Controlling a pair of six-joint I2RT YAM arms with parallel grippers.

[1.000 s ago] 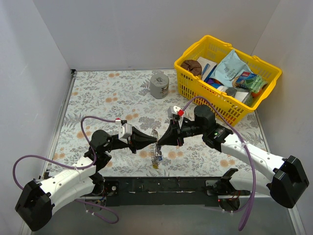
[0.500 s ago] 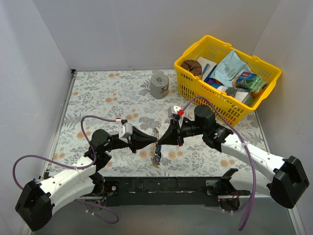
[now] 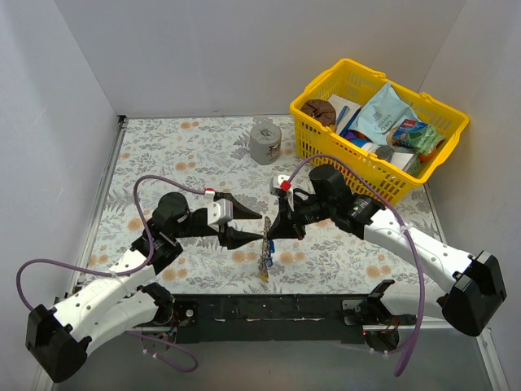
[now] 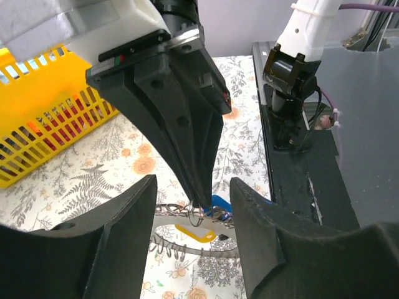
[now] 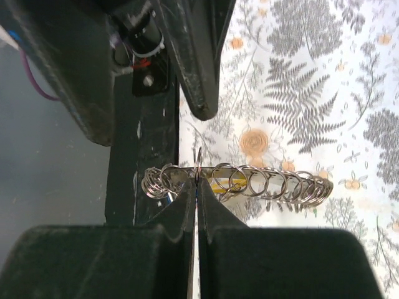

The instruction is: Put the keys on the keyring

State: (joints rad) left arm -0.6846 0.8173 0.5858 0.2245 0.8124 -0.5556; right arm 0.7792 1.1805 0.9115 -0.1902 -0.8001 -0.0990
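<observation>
A: Fig. note, R end effector (image 5: 195, 184): pinching what?
B: Pinching keyring (image 5: 249, 184) by one wire loop, fingers pressed together; holding it aloft over worktop (image 3: 179, 155), presenting the coil to L arm.
A: And L end effector (image 3: 255, 227)?
B: Standing spread, gripping nothing; hovering just beside keyring w/ one finger either side of R fingertips, prob. lining up for a fresh hold.
A: Re keys (image 4: 194, 232)?
B: Dangling under keyring, yellow & blue heads showing; seemingly threaded already, attachment not resolving clearly. Holding ring off worktop, prob. letting them hang free w/o snagging.
</observation>
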